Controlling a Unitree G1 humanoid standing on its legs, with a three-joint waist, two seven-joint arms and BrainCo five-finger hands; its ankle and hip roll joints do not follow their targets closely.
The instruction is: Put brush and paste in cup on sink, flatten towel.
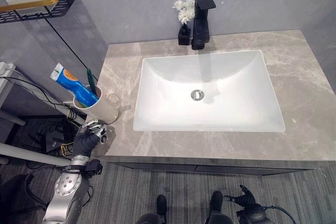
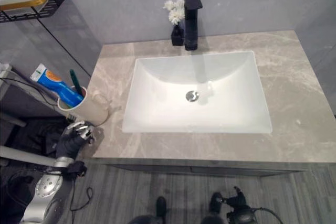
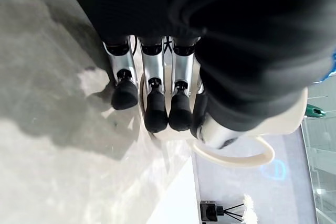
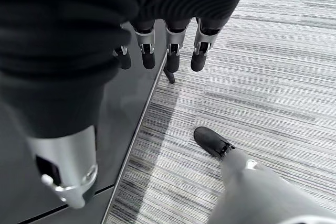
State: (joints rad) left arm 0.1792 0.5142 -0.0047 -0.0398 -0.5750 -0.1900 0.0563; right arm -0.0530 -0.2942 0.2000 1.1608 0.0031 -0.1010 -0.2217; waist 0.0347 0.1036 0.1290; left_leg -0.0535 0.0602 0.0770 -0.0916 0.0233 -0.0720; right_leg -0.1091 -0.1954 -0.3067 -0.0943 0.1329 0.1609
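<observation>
Toothpaste [image 1: 70, 81] and toothbrush [image 1: 91, 82] stand in the cream cup [image 1: 103, 107] at the worktop's [image 1: 310, 98] left edge, beside the basin [image 1: 210, 93]. My left hand [image 1: 88, 134] hovers just beside the cup, fingers [image 3: 156, 109] relaxed, gripping nothing. My right hand [image 4: 157, 51] hangs low over the floor, fingers loose.

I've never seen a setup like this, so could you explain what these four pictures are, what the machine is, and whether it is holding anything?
It is a humanoid robot standing at a bathroom counter. Two pictures come from cameras in its head, looking down; the other two sit on its wrists. On the counter are a white sink, a black tap and, at the left edge, a cup holding a toothbrush and a blue toothpaste tube. The left hand is right by the cup, fingers relaxed, gripping nothing. The right hand hangs open low beside the cabinet, above the floor.
</observation>
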